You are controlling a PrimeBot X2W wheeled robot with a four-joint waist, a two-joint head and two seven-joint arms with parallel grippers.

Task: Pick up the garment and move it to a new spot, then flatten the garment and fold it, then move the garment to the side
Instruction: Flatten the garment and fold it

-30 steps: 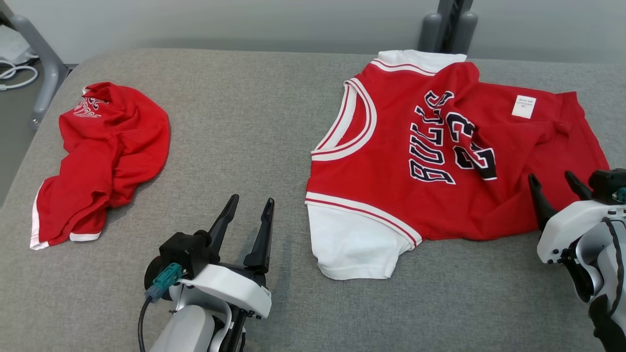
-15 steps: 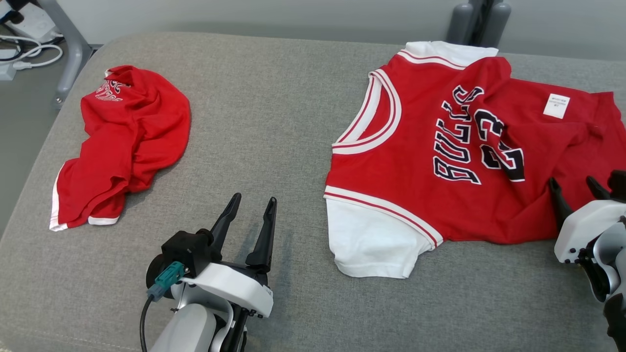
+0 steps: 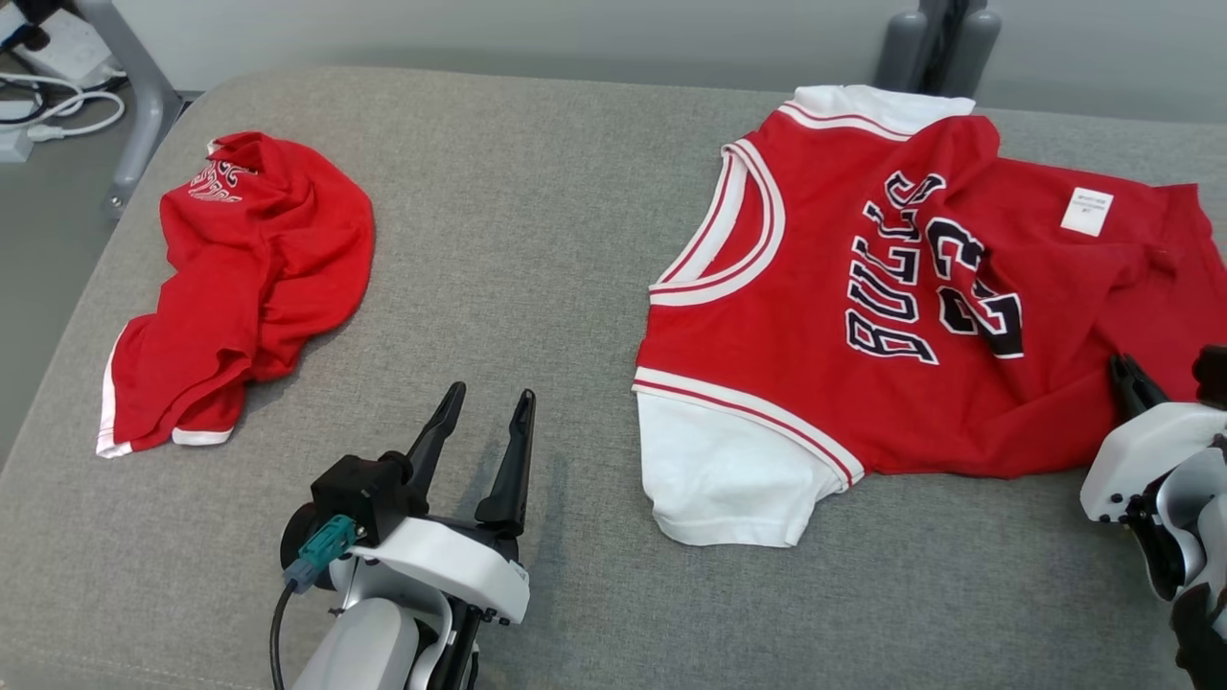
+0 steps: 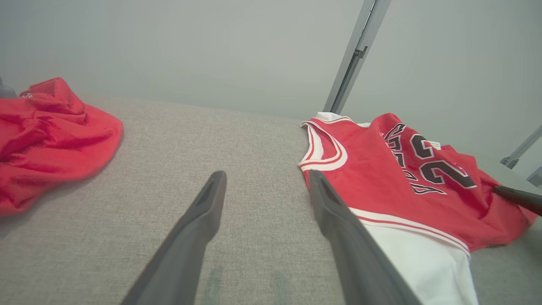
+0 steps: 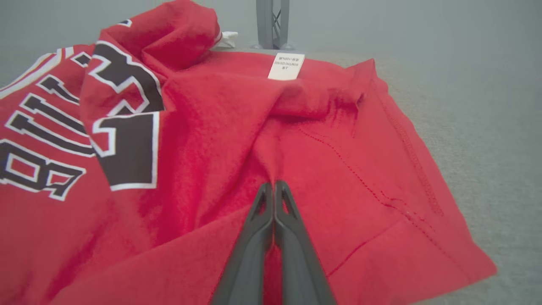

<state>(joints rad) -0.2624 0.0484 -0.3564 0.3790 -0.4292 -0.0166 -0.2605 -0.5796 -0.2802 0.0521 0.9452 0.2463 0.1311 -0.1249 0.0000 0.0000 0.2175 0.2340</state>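
Observation:
The garment point(image 3: 815, 287) is a red jersey with white sleeves and black "BULLS 23" lettering, lying rumpled on the right half of the grey table; it also appears in the left wrist view point(image 4: 372, 178) and the right wrist view point(image 5: 203, 148). My right gripper point(image 3: 1123, 366) is at the jersey's lower right part. Seen from the right wrist, its fingers point(image 5: 274, 184) are pressed together on a raised ridge of the red fabric. My left gripper point(image 3: 493, 393) hovers open over bare table left of the white sleeve, its fingers point(image 4: 266, 173) spread with nothing between them.
A second red garment point(image 3: 240, 287) lies crumpled at the table's left side. The grey padded table point(image 3: 537, 240) ends near a metal leg point(image 3: 134, 96) and cables point(image 3: 57, 105) at the far left. Grey posts point(image 3: 935, 43) stand behind the jersey.
The right gripper's fingers, apart at the jersey's lower right half a second ago, have come together on the fabric. The head camera shifted early on. The left gripper stayed open in place.

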